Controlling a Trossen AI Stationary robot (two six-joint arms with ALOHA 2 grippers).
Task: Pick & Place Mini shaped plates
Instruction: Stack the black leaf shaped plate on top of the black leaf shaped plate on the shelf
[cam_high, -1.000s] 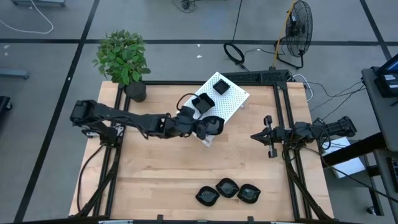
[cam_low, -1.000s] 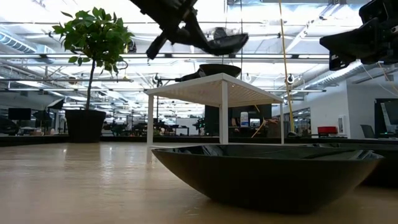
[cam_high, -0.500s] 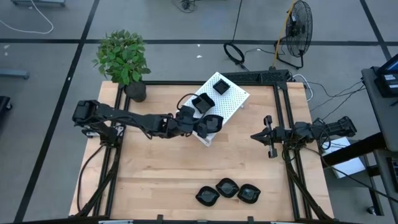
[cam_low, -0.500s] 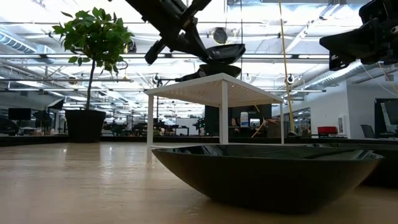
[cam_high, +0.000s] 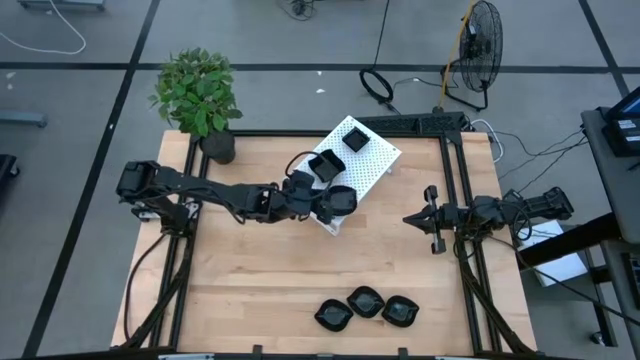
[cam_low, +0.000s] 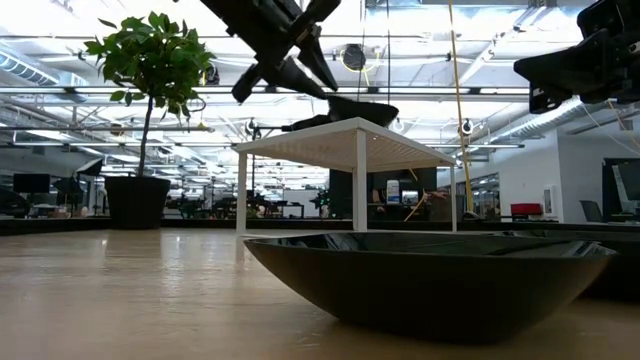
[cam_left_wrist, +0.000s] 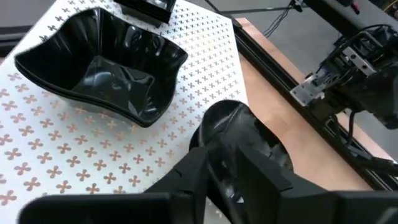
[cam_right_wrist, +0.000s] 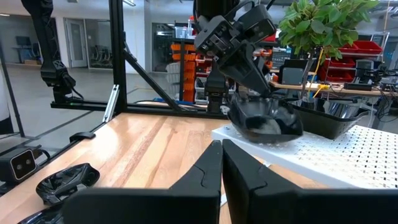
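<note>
You won't find any readable writing or brand mark in these views; the only pattern is the grid of small cross-shaped cutouts on the white perforated box (cam_high: 352, 160).

Your left gripper (cam_high: 322, 203) is at the near corner of that box, around a round-rimmed black plate (cam_high: 340, 198) that sits on the box top, right at its edge. In the right wrist view the plate (cam_right_wrist: 266, 121) lies tilted, one side raised, and the left fingers (cam_right_wrist: 245, 65) come down onto its rim. They stand slightly parted astride that rim, but you cannot tell whether they are gripping it or are clear of it. In the left wrist view the fingers (cam_left_wrist: 249, 171) cover much of the plate, so its full outline is hidden.

Beside it on the box is a larger wavy-rimmed plate (cam_left_wrist: 99, 65), with a small square plate (cam_high: 355, 138) farther back, cut off in the wrist view.

Three more petal-rimmed plates (cam_high: 366, 306) sit in a row near the front edge of the table (cam_high: 260, 280), the row running left to right. One of them fills the low view, blocking what is behind it.

Your right gripper (cam_high: 428, 220) waits at the table's right side, fingers closed on nothing.

A potted plant (cam_high: 200, 95) stands at the back left corner.
</note>
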